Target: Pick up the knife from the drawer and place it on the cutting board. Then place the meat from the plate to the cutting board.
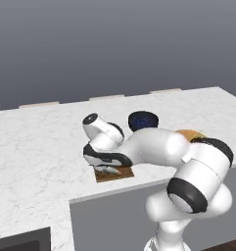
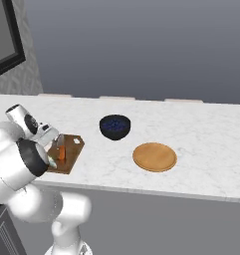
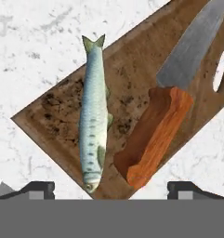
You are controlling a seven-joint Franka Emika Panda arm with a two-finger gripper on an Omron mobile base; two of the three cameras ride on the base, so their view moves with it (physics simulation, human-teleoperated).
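Gripper (image 3: 111, 188) fingers spread wide, holding nothing; meat (image 3: 94, 116) beside knife (image 3: 171, 102) on cutting board (image 3: 57, 111), plate (image 2: 155, 157) bare — both placements look done.

Hand cam close above cutting board (image 3: 132, 69)

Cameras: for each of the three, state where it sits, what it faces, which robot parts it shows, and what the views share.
Left base view: behind the arm's left, looking forward and down at the marble counter; the white arm covers most of the cutting board.
Right base view: behind its right; arm at lower left, orange plate bare, dark bowl.
Hand view: looks down along the tool at the fish and knife.
Shared: the board.
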